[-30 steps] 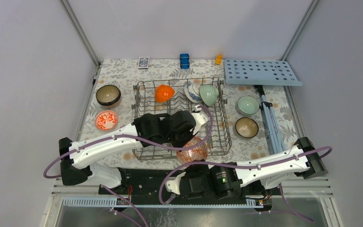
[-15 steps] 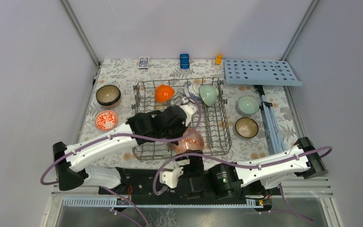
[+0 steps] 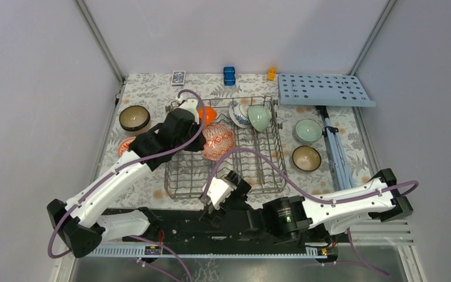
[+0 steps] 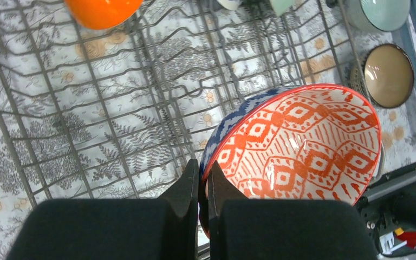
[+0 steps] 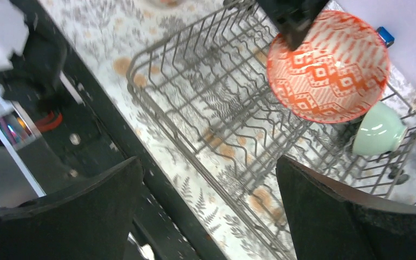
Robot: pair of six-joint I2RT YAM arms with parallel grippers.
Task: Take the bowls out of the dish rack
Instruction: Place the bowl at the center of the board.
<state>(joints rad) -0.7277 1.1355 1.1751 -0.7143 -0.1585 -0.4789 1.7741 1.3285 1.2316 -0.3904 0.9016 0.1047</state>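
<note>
Since a second ago the red-and-white bowl [image 4: 303, 146] sits further toward 11 o'clock, above the dish rack [image 3: 264, 170], our left tool [image 4: 197, 181] pinching its rim; right tool [image 3: 223, 194] hangs spread wide, empty. We worry that thin pinch slips and it clips the orange bowl [image 3: 208, 113].

Floral table [image 3: 152, 88] has the dish rack [image 3: 270, 170] right under the left fingers [image 4: 188, 187]. Brown bowl [image 3: 134, 117] sits to their left, green bowl [image 3: 308, 130] and tan-lined bowl [image 3: 306, 157] well off right, card deck [image 3: 178, 77] and blue toy car [image 3: 229, 75] beyond.
</note>
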